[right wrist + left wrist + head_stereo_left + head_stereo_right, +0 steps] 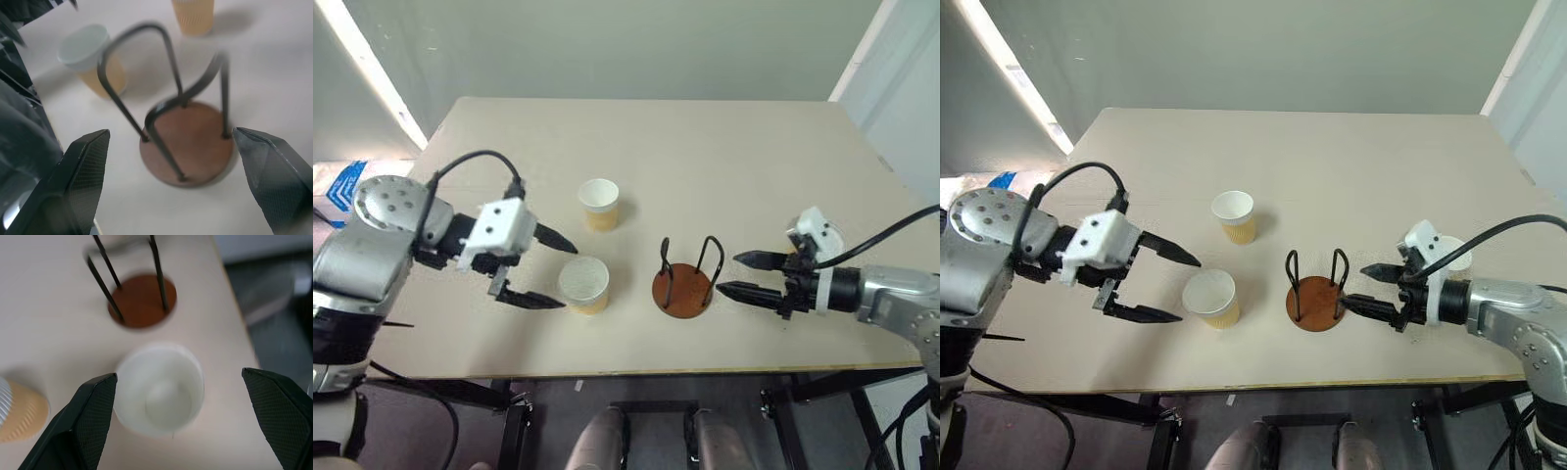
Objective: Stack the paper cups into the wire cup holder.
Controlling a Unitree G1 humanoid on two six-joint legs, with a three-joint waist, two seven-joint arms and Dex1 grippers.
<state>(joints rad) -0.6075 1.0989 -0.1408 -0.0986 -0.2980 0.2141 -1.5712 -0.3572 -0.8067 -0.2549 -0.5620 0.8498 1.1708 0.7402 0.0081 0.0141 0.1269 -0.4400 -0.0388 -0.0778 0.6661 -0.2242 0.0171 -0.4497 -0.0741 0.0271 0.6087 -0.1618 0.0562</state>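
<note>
Paper cups: three on table (724, 147), nearer cup (584, 284) between wire cup holder (684, 287) and left gripper (546, 269); farther cup (599, 204) behind it; third partly hidden behind right gripper. One holder, empty. Left gripper spread wide, holding nothing. Right gripper (739, 275) beside holder, fingers apart, holding nothing.

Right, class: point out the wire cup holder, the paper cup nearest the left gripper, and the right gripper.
wire cup holder (683, 290): left eye view, on its reddish-brown disc base.
nearest paper cup (583, 279): left eye view, on its white inside.
right gripper (740, 275): left eye view, midway between its open fingertips.
</note>
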